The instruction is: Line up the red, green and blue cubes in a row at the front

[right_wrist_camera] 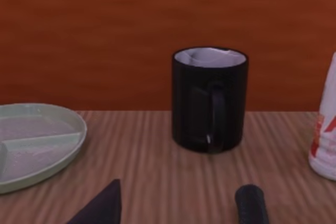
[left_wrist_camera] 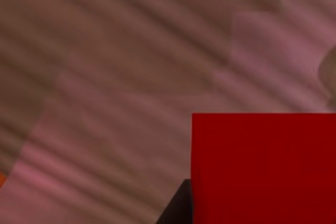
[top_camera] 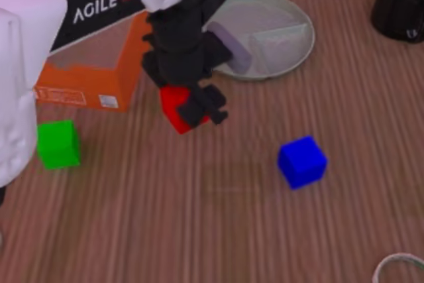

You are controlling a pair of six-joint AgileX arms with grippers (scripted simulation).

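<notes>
- Right now the left gripper (top_camera: 196,109) is clamped on the red cube (top_camera: 173,105), dark fingers on either side of it; the left wrist view shows the cube's red face (left_wrist_camera: 262,169) filling one corner with wood grain behind, so it seems lifted just off the table (top_camera: 218,230).
- Just behind the claw and to its left stands the orange box (top_camera: 93,74), close enough that its edge limits any swing that way.
- Behind and to the claw's right lies the pale divided plate (top_camera: 278,34), near the arm.
- Further left sits the green cube (top_camera: 58,142), beside the box's front corner.
- Off to the right and slightly forward rests the blue cube (top_camera: 302,161), well apart.
- Forward of the claw the wood lies open, good room for a row, I'd judge.
- Farthest off, the right gripper (right_wrist_camera: 178,205) idles with its fingers apart, facing a black mug (right_wrist_camera: 210,98).
</notes>
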